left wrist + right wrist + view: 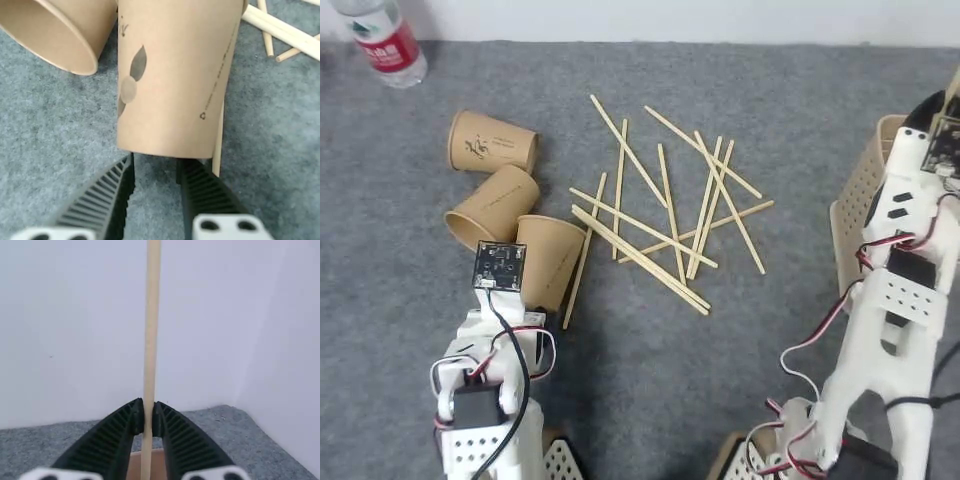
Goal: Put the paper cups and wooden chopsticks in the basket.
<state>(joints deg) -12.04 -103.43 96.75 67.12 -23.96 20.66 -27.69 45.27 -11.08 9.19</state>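
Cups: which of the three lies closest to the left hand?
The cup next to the chopsticks, its base right in front of the left hand. The other two lie beyond it.

No legible text; dark marks on paper cups (pixel 492 141) unreadable; red bottle label (pixel 392 45) print too small

Bright, even light from overhead, soft short shadows under cups (pixel 492 142) and chopsticks (pixel 701 225) on grey mat (pixel 770 330), white wall (pixel 75 340) evenly lit.
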